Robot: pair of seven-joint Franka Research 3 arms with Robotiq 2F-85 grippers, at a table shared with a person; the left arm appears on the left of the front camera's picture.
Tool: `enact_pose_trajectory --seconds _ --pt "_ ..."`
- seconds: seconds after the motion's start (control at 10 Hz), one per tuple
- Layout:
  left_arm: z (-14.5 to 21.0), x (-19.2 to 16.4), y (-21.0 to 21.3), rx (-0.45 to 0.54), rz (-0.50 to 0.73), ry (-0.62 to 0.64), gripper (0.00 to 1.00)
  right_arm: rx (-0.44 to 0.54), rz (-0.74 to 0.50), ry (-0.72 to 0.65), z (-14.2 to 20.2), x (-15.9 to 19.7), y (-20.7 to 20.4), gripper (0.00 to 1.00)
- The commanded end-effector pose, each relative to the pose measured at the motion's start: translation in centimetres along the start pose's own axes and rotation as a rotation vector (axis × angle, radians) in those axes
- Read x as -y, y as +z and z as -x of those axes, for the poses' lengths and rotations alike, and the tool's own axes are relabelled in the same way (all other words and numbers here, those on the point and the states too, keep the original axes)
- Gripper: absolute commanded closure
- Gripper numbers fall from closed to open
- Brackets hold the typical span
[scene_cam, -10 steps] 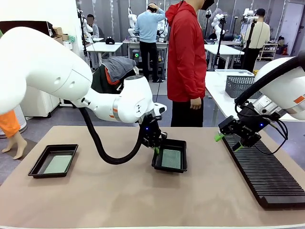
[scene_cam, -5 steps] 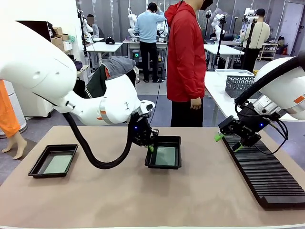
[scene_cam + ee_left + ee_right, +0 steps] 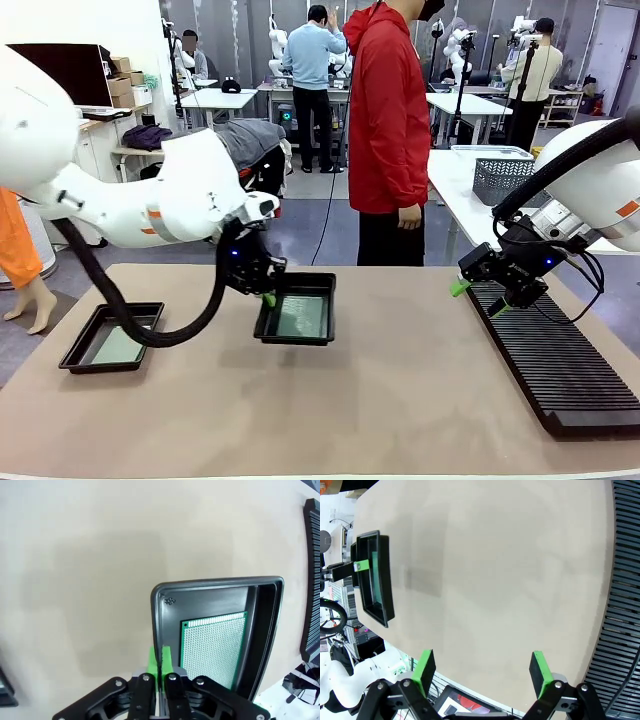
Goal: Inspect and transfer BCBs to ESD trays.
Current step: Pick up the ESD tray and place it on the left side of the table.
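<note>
The left gripper (image 3: 266,297) is clamped on the left rim of a black tray (image 3: 297,320), holding it above the table (image 3: 330,400) near the middle, with 1 green board (image 3: 302,316) lying flat on its floor; the wrist view shows the green pads (image 3: 160,661) pinching the rim (image 3: 159,630). A 2nd tray (image 3: 112,337) with another board (image 3: 120,345) rests at the table's left. The right gripper (image 3: 478,299) hangs with fingers wide and empty over the far end of the ribbed rack (image 3: 560,370).
</note>
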State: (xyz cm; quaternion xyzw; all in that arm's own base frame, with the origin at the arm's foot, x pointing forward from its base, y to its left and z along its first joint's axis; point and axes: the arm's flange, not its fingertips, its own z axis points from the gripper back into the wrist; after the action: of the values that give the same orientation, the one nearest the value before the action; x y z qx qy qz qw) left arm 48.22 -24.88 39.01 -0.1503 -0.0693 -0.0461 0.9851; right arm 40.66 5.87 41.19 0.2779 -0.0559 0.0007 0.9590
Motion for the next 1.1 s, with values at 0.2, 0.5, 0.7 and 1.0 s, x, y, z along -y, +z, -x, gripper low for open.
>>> enact_pose_trajectory --seconds 0.2,0.5,0.7,1.0 --pt "1.5 -7.1 1.8 0.003 -0.013 -0.007 0.97 0.008 0.0 -0.013 0.0 -0.2 -0.1 0.0" --pt "1.8 -11.3 2.0 0.004 -0.003 0.013 0.97 0.008 0.0 -0.013 0.0 -0.2 -0.1 0.0" --pt "1.9 -13.6 2.1 0.001 0.004 0.027 0.97 0.008 0.0 -0.013 0.0 -0.2 -0.1 0.0" --pt "2.2 -15.9 2.1 0.002 0.007 0.031 0.97 0.008 0.0 -0.013 0.0 -0.2 -0.1 0.0"
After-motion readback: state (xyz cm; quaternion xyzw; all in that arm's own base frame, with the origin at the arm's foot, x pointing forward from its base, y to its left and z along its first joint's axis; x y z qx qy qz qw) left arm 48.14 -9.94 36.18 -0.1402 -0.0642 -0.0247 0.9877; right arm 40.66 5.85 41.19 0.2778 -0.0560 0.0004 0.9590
